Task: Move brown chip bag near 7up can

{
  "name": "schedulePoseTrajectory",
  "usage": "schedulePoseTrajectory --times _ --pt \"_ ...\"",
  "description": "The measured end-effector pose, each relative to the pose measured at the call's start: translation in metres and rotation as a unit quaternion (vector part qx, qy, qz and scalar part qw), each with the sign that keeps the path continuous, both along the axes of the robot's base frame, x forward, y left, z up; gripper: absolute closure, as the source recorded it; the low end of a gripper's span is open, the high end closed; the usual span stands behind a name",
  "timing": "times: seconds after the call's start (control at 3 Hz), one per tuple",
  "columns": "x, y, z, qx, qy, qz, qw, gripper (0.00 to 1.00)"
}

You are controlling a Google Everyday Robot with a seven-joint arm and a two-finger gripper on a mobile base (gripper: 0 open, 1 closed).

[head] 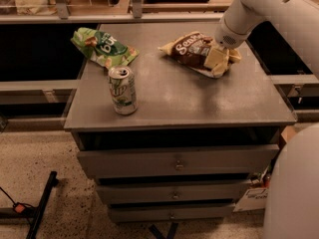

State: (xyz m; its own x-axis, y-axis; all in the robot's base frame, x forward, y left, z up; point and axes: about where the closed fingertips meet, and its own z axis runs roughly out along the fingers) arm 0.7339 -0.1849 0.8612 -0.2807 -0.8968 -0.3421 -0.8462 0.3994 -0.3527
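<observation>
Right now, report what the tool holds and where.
Cannot tell: the tool rests at the right end of the dark brown glossy chip bag.
</observation>
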Motion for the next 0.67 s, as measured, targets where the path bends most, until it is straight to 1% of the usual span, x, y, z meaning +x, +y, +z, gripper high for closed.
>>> schedulePoseTrajectory --times 0.33,0.67 --pt "0.0027 -0.0012 -0.0055 -0.026 0.017 -0.019 0.9993 0.88" --pt "0.0027 -0.0012 -0.0046 -0.026 0.017 -0.019 0.9993 1.0"
